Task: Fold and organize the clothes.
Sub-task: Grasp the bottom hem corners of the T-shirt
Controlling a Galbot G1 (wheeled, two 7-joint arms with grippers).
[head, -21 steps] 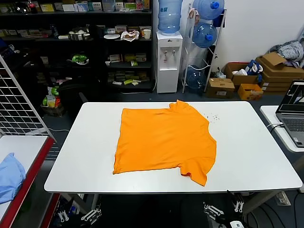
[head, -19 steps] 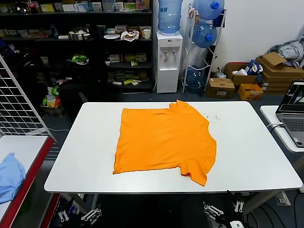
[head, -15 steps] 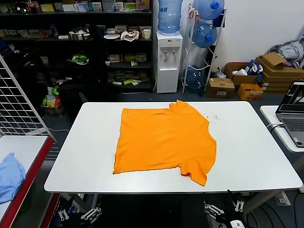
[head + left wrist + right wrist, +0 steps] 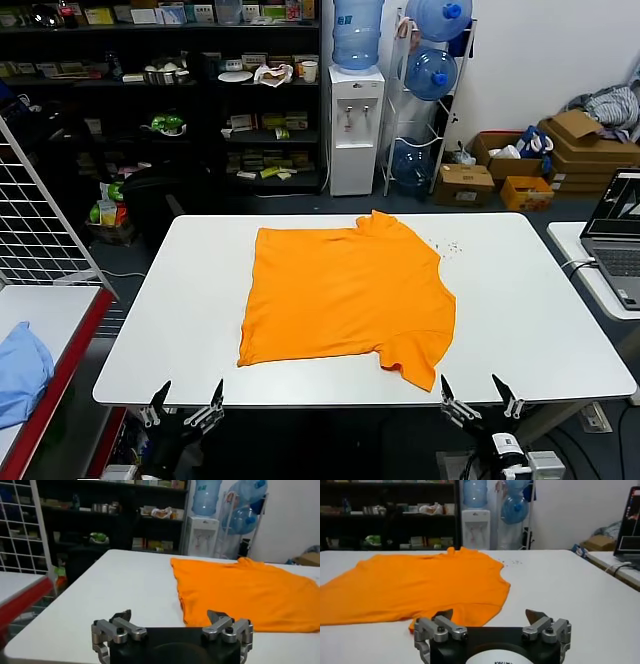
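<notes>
Black shelves [image 4: 160,100] (cluttered), water dispenser [image 4: 356,130]

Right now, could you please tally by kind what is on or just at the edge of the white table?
Orange T-shirt: 1
White table: 1
Open grippers at the near edge: 2, left gripper and right gripper
Total: 4

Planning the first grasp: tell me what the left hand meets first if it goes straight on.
Likely bare white table first; the orange T-shirt lies beside that line, off its open left hand. Depth is unclear.
</notes>
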